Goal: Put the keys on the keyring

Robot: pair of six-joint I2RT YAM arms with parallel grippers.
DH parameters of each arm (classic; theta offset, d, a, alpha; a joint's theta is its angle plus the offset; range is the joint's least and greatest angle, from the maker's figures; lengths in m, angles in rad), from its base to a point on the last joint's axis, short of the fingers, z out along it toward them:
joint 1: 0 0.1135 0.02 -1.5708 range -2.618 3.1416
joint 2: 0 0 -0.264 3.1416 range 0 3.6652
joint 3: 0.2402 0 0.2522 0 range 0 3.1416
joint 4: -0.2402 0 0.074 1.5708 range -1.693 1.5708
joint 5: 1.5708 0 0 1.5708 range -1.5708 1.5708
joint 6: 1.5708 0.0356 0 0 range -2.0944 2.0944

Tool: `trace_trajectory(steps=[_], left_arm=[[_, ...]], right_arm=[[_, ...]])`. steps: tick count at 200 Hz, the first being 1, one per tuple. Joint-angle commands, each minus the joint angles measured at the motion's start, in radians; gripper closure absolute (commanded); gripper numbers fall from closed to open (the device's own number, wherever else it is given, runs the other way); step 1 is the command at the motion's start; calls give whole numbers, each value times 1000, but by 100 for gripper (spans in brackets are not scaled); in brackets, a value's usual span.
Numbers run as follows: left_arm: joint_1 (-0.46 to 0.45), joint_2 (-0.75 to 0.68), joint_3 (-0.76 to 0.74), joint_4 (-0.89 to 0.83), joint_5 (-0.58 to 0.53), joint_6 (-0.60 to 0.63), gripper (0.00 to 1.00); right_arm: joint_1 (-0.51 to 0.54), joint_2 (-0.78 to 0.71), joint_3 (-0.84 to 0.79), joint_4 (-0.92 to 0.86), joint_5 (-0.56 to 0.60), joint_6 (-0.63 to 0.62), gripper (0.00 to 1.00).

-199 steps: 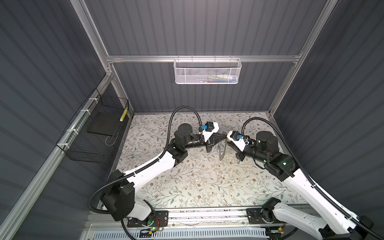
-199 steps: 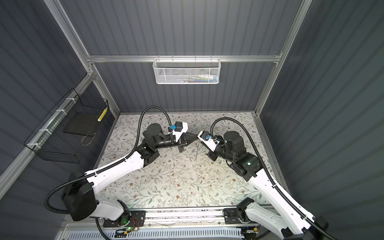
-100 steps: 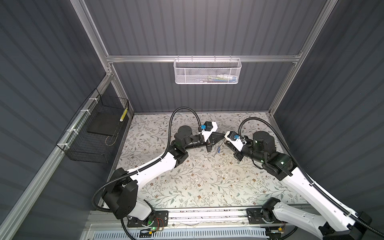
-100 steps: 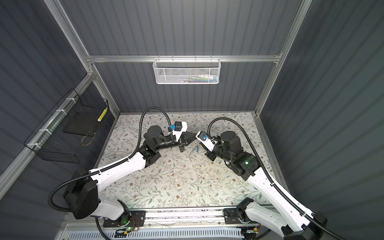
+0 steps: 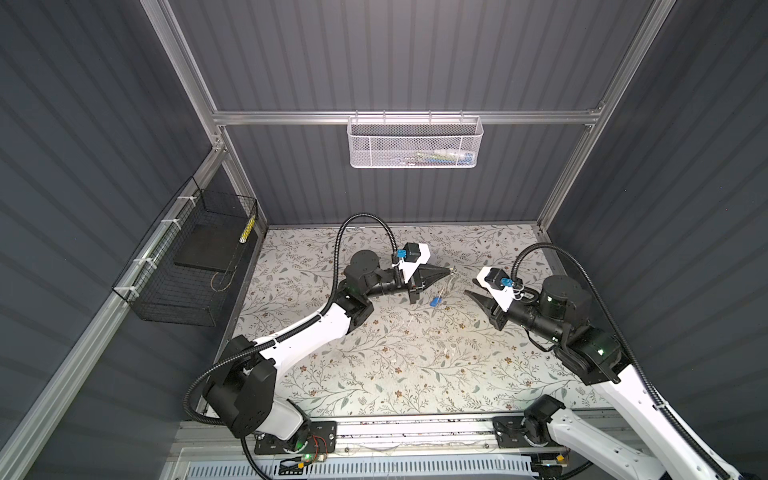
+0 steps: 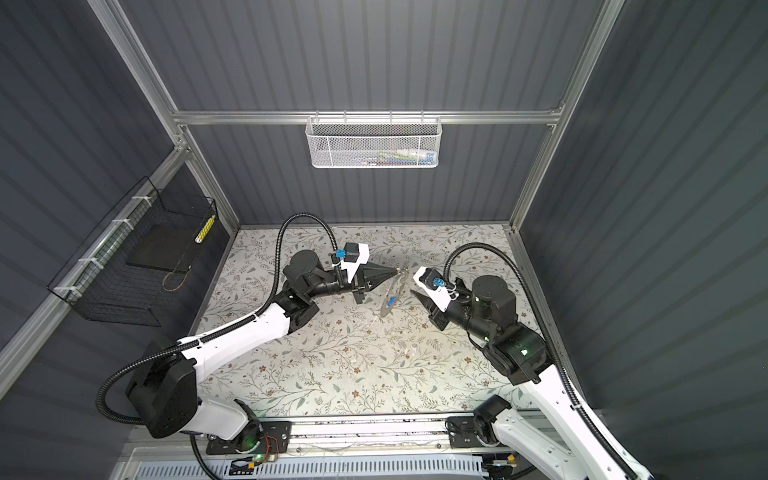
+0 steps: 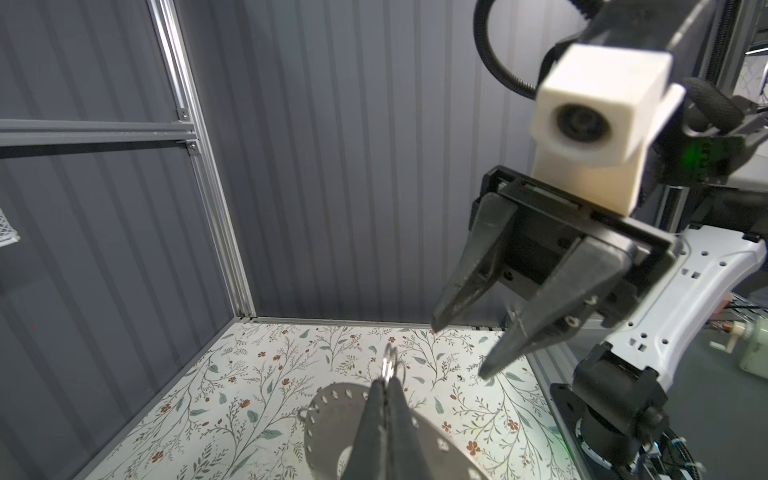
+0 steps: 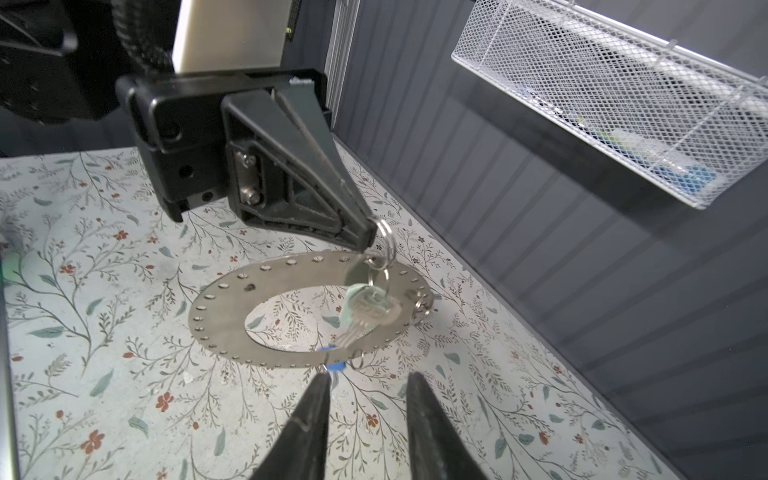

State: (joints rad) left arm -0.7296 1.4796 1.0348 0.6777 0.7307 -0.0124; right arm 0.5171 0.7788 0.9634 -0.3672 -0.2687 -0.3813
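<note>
The left pincer (image 8: 365, 237), pressed together, pinches the keyring (image 8: 232, 299) by a small wire loop (image 8: 384, 232) at its rim. The ring therefore hangs slanted over the tabletop (image 8: 104, 332), probably to leave its edge free for the right pincer (image 8: 366, 376), which is spread, empty and just beside the near edge. The keyring is a wide flat grey band with small holes around the rim; the pale key (image 8: 368, 309) lies across it and the blue key (image 8: 334, 366) peeks from under the near edge, so both seem already hooked on.
</note>
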Motion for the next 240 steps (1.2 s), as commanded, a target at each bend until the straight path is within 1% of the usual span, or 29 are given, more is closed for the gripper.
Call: trace_trajectory(steps=[1, 18, 49, 92, 192, 220, 240], left_arm=[[7, -20, -3, 38, 68, -1, 100], [7, -23, -1, 25, 83, 9, 100], [7, -21, 5, 17, 112, 10, 100], [8, -26, 7, -2, 125, 24, 100], [7, -31, 11, -17, 139, 41, 100], [8, -29, 15, -20, 147, 42, 100], [8, -29, 19, -17, 157, 42, 100]], right_arm=[[-18, 12, 44, 38, -119, 47, 71], [-22, 37, 61, 50, -159, 60, 73], [-23, 80, 80, 70, -202, 82, 74], [-23, 111, 81, 85, -206, 94, 75], [-24, 120, 73, 74, -211, 92, 91], [-24, 123, 70, 69, -222, 93, 91], [-25, 122, 68, 68, -211, 94, 86]])
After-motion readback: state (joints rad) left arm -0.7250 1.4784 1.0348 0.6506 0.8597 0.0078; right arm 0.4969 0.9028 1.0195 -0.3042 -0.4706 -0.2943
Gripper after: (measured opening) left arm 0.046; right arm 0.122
